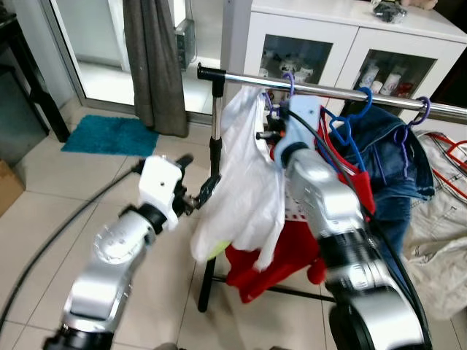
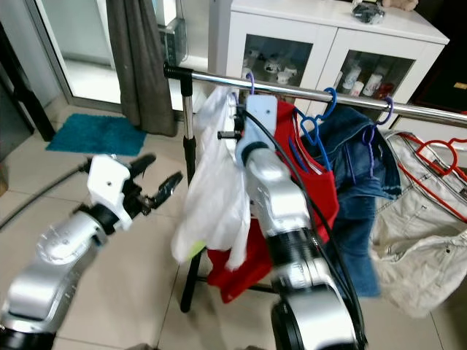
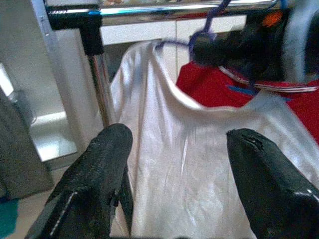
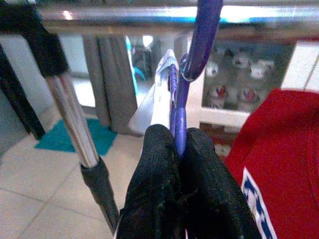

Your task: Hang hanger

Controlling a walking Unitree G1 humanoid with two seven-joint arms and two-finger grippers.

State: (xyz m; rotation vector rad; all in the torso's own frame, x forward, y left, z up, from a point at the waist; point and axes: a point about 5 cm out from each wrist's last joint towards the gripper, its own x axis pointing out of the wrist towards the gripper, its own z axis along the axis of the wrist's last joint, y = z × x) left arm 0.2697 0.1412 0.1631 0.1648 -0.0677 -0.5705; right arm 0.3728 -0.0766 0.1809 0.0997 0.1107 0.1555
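R gripper [image 4: 177, 149] is pinching the thin purple hanger [image 4: 199, 45] w/ black fingers pressed together, its hook sitting over the shiny chrome rail [image 1: 328, 89]. Crinkly white shirt [image 1: 244, 182] is hanging from it. L gripper [image 2: 157, 179] is hovering spread, beside the shirt.

The purple hanger [image 4: 178, 107] carries a white shirt [image 1: 244, 191] and sits at the left end of the clothes rail [image 1: 328, 86], close to the upright post [image 1: 216, 124]. Its curved hook [image 4: 202, 37] reaches up to the chrome bar and appears to loop over it. The thin purple neck below the hook stands nearly upright. The shirt hangs limp and crumpled beneath, its collar gathered at the neck, its lower part draping in front of a red garment [image 1: 273, 266] on the same rail.
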